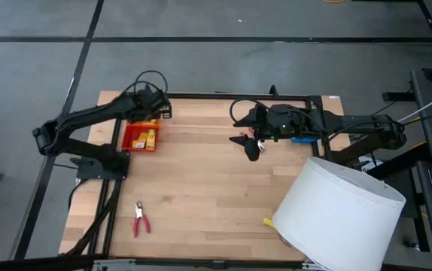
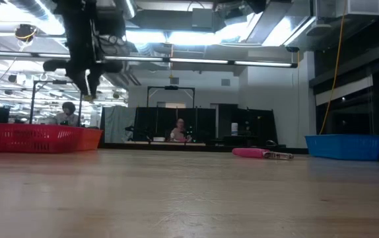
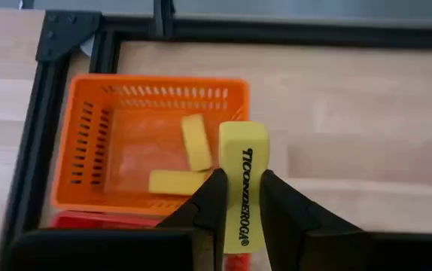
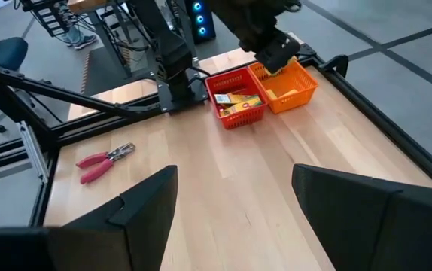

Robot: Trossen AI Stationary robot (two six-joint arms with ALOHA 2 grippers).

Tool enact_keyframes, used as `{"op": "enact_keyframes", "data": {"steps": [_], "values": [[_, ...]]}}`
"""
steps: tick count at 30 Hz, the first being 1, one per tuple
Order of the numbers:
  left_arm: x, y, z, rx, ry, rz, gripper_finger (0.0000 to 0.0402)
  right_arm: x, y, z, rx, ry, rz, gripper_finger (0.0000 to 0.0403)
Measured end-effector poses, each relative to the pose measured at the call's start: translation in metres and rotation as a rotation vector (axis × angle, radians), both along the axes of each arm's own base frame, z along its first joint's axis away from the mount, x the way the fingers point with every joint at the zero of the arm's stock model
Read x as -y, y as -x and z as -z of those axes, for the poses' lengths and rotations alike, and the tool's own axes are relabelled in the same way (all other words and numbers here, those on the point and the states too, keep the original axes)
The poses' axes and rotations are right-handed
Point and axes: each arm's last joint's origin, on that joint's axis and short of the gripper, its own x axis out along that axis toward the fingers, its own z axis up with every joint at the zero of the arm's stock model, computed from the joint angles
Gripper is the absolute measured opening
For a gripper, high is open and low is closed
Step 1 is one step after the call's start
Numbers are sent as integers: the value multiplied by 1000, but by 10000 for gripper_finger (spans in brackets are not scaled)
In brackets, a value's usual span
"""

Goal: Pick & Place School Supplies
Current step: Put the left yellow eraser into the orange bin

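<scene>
My left gripper (image 3: 240, 184) is shut on a yellow block (image 3: 243, 150) printed with dark letters, above the orange tray (image 3: 88, 143). That tray holds two more yellow blocks (image 3: 195, 141). The red tray (image 4: 238, 105) beside it holds yellow packs (image 4: 238, 100). In the high view my left gripper (image 1: 163, 111) hangs at the table's far left. One red-handled pair of pliers (image 1: 140, 218) lies flat near the front left. My right gripper (image 4: 235, 181) is open over the table's middle (image 1: 252, 147), with nothing between its fingers. My left gripper pinches the yellow block by its two long sides (image 3: 240, 197) between the two fingers. The fingers slant down and run along the block, whose far end sticks out past their tips. The block is lifted clear above the orange tray's near edge.
A big white cylinder (image 1: 340, 214) lies at the front right, with a small yellow block (image 1: 269, 221) at its foot. A blue tray (image 2: 344, 147) stands at the far right, under my right arm. Black frame bars (image 3: 201, 34) run along the table's edges. Bare wood (image 1: 201, 188) fills the middle.
</scene>
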Motion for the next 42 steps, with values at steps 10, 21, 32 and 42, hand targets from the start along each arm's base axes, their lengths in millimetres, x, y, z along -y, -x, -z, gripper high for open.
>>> {"op": "enact_keyframes", "data": {"steps": [10,21,32,42], "values": [[-45,19,26,-143,123,-113,54,1,0,0,-1,7,6,268],[-76,15,66,-199,242,-114,56,2,0,0,0,2,21,268],[-79,12,72,-235,241,-85,64,2,0,1,-3,-9,55,268],[-78,11,73,-237,251,-71,119,3,0,1,0,-17,71,268]]}}
